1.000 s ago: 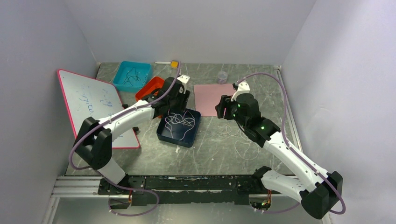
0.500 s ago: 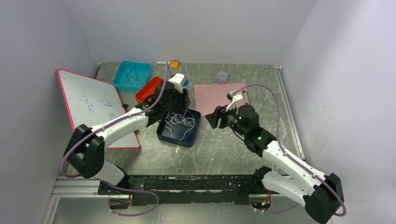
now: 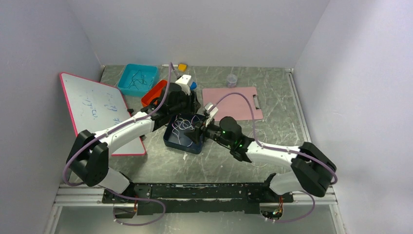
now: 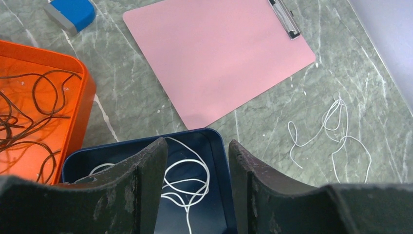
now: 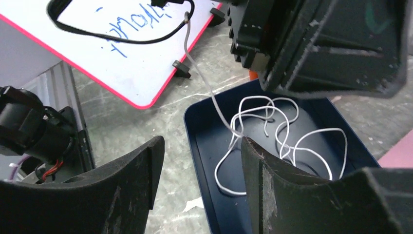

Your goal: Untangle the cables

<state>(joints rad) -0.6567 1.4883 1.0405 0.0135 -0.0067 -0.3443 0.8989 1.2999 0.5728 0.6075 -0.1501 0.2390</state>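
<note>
Several white cables (image 3: 187,126) lie in loose loops in a navy tray (image 3: 169,141). My left gripper (image 3: 187,106) hangs open and empty over the tray's far end; its wrist view shows the cable loops (image 4: 187,219) between the jaws (image 4: 197,143). My right gripper (image 3: 197,130) is open and empty, well above the tray, its jaws (image 5: 200,141) over the right side, above the white loops (image 5: 311,131). One thin strand rises from the tray toward the left arm. Another white cable (image 4: 336,117) lies loose on the table to the right. Dark cables (image 4: 29,112) fill an orange tray (image 4: 83,97).
A pink clipboard (image 3: 238,100) lies behind the right arm. A whiteboard (image 3: 97,109) leans at the left. A teal tray (image 3: 127,73) with dark cables sits at the back left beside the orange tray (image 3: 153,92). A blue eraser (image 4: 73,12) and a small cup (image 3: 232,79) stand further back.
My right arm has swung left from beside the clipboard and stretched well above the navy tray. My left gripper has shifted slightly toward the tray's far end.
</note>
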